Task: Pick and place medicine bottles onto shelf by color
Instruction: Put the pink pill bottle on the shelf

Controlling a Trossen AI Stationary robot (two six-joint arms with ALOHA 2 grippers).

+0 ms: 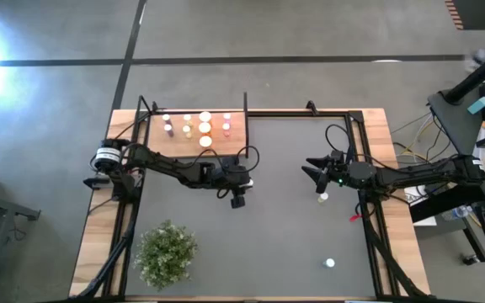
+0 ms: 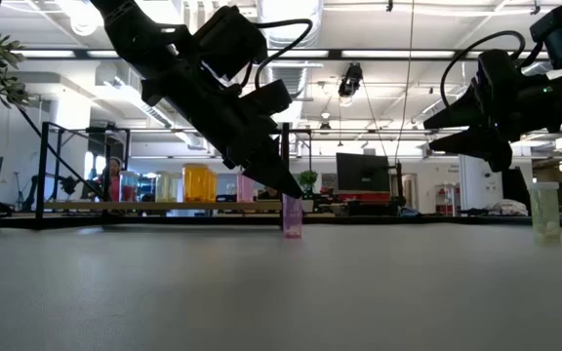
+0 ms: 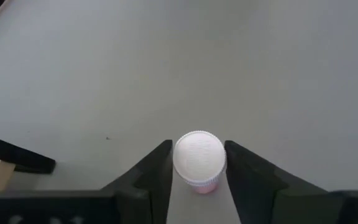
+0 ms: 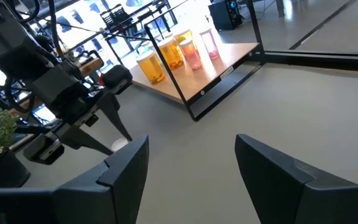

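My left gripper [image 1: 237,199] is near the table's middle, just in front of the shelf [image 1: 194,141], and is shut on a small pink bottle with a white cap [image 3: 197,158]. In the low view that bottle [image 2: 292,216] stands upright under the slanting fingers. The light-wood shelf holds several orange, pink, yellow and blue bottles [image 1: 205,128]. My right gripper [image 1: 313,173] is open and empty above the table's right half. A pale bottle [image 1: 322,198] stands on the table just on its near side. Another white-capped bottle [image 1: 330,263] stands near the front right. My left gripper pinches the pink bottle at its white cap [image 3: 178,163], one finger on each side. The fingers [image 2: 261,166] slant down at it from above and from the table's left. The bottle is upright with its base at the tabletop; I cannot tell whether it is lifted.
A green bushy plant [image 1: 167,251] stands at the front left. Black frame rods [image 1: 245,105] rise at the shelf's edges, and a black rail [image 1: 369,210] runs along the table's right side. Open grey tabletop lies between the two grippers.
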